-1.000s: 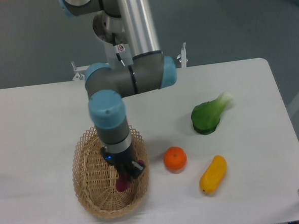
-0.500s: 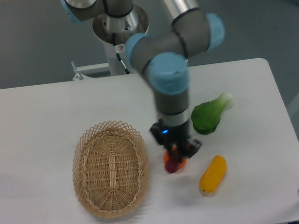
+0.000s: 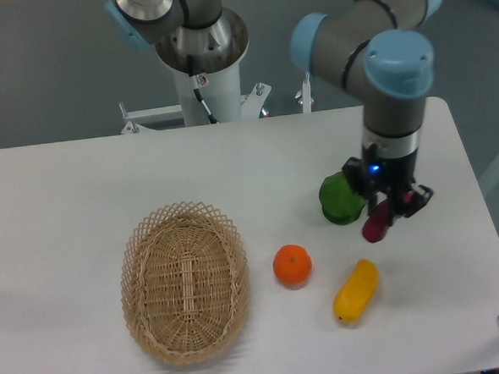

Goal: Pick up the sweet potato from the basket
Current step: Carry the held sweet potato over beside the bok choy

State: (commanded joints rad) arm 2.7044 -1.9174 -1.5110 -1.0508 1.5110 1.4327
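My gripper (image 3: 388, 210) is shut on the sweet potato (image 3: 375, 224), a small magenta tuber whose lower end hangs below the fingers. I hold it above the table at the right, just right of the green vegetable and well right of the basket. The tan wicker basket (image 3: 184, 280) sits at the front left with nothing showing inside it.
A green leafy vegetable (image 3: 343, 197) lies next to the gripper on its left. A round orange fruit (image 3: 292, 265) and a yellow elongated vegetable (image 3: 356, 291) lie below. The arm's base column (image 3: 204, 67) stands at the back. The table's right edge (image 3: 479, 198) is close.
The gripper carried the sweet potato out of the basket and rightward, past the orange fruit, to beside the green vegetable. The basket stayed put.
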